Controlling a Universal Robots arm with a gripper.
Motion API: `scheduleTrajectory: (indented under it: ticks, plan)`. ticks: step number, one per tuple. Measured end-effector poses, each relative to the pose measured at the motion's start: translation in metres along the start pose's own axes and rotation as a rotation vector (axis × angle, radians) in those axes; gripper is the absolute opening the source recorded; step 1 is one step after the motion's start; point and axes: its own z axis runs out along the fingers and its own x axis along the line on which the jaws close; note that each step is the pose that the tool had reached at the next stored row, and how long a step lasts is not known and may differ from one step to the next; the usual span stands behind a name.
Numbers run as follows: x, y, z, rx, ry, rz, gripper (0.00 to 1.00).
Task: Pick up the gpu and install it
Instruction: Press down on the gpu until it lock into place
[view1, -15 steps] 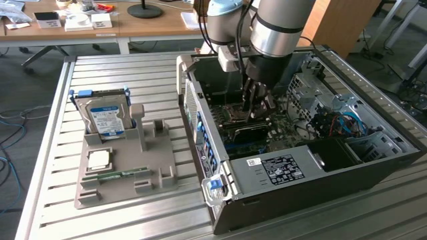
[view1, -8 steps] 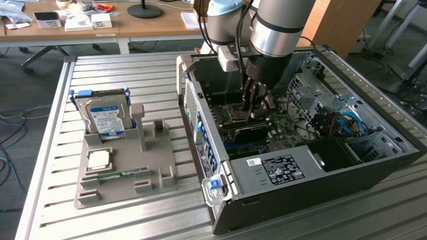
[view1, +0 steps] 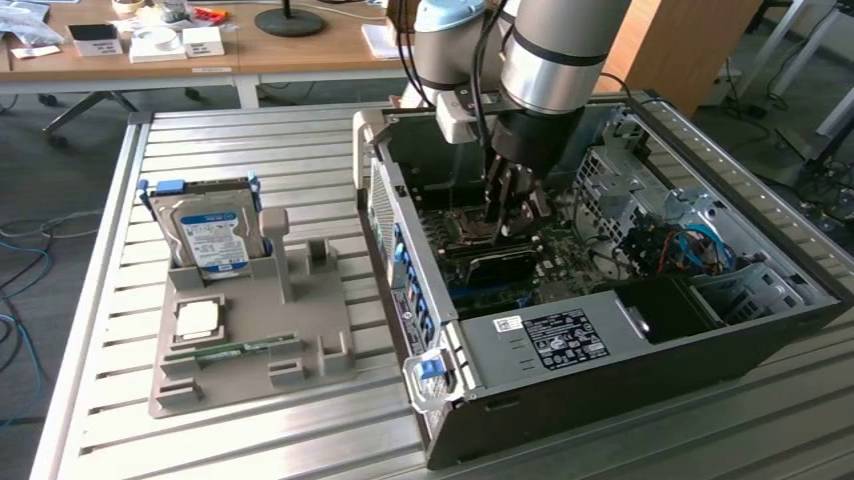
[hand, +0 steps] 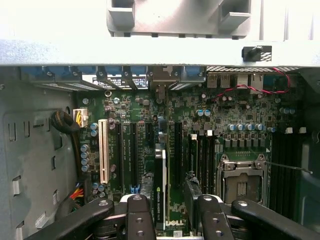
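Observation:
The gpu (hand: 160, 185) is a thin dark card standing on edge in a motherboard slot (hand: 176, 150) inside the open computer case (view1: 641, 340). In the exterior view the gpu (view1: 491, 266) is a black block low in the case, directly under my arm. My gripper (hand: 170, 202) hangs over the card with a black finger (hand: 137, 215) on each side of it. A gap shows between the card and the other finger (hand: 210, 217), so the jaws stand open. In the exterior view my gripper (view1: 514, 222) reaches down into the case just above the card.
A grey parts holder (view1: 240, 380) lies at the exterior view's left with a silver hard drive (view1: 207, 235), a CPU chip (view1: 198, 320) and a green RAM stick (view1: 247, 348). Beside the card are the CPU socket (hand: 242, 182), empty RAM slots (hand: 287, 165) and loose cables (view1: 681, 250).

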Motion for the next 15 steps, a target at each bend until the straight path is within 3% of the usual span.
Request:
scheduleTrajectory:
  ticks: [3, 6, 8, 10, 15]
  plan:
    - [0.0, 0.0, 0.0, 0.0, 0.0, 0.0, 0.38]
    - [0.0, 0.0, 0.0, 0.0, 0.0001, 0.0, 0.2]
    - [0.0, 0.0, 0.0, 0.0, 0.0, 0.0, 0.2]
    - [0.0, 0.0, 0.0, 0.0, 0.0, 0.0, 0.11]
    - [0.0, 0.0, 0.0, 0.0, 0.0, 0.0, 0.11]
